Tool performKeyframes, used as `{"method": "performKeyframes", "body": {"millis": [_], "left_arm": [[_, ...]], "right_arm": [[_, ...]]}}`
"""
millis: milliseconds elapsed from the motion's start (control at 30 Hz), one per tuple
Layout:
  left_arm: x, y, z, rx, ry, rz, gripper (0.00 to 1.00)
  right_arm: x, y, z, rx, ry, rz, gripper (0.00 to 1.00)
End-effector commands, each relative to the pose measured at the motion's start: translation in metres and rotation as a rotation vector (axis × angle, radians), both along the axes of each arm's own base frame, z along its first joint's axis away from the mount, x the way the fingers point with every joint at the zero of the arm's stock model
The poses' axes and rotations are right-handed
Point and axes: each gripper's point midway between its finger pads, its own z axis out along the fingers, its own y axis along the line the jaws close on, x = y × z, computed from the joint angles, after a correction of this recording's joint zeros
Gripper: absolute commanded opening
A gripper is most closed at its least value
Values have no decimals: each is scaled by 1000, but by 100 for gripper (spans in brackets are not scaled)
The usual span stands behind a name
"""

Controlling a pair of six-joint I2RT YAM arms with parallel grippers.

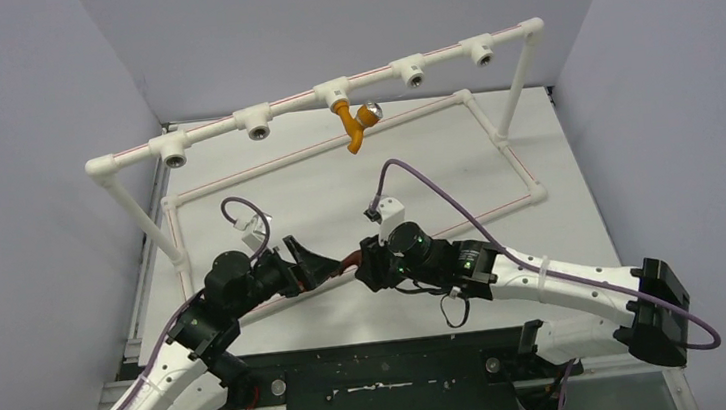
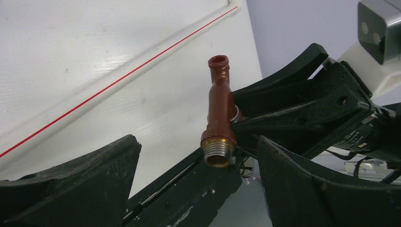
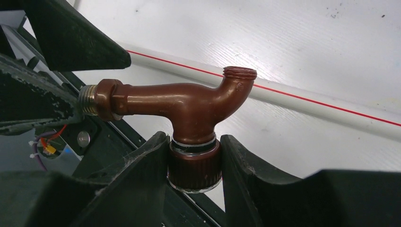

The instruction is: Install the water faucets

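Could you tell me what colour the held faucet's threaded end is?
Brass-gold thread on the red-brown faucet; clearest in the left wrist view.

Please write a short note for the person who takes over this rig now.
Left gripper: open, jaws on either side of the brass threaded end of the dark red-brown bent-spout faucet.
Right gripper: shut on that faucet's ribbed collar.
Done: orange-yellow faucet with silver knob sits in the middle socket of the white pipe rail.
Left: install the red-brown one; four sockets are free.
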Motion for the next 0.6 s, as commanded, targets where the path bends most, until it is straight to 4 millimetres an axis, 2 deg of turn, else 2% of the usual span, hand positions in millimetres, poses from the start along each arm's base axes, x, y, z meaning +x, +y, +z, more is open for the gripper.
{"method": "performKeyframes", "body": {"millis": [0,167,567], "left_arm": [[5,-8,43,-179,-84,19,90],[4,-8,52,-243,-106,27,84],[3,-11,48,-277,-86,19,67]], "right_arm": [[15,28,44,147,-61,-54,0],[14,40,42,152,-28,-67,0],[9,50,49,187,-27,-64,0]]}}
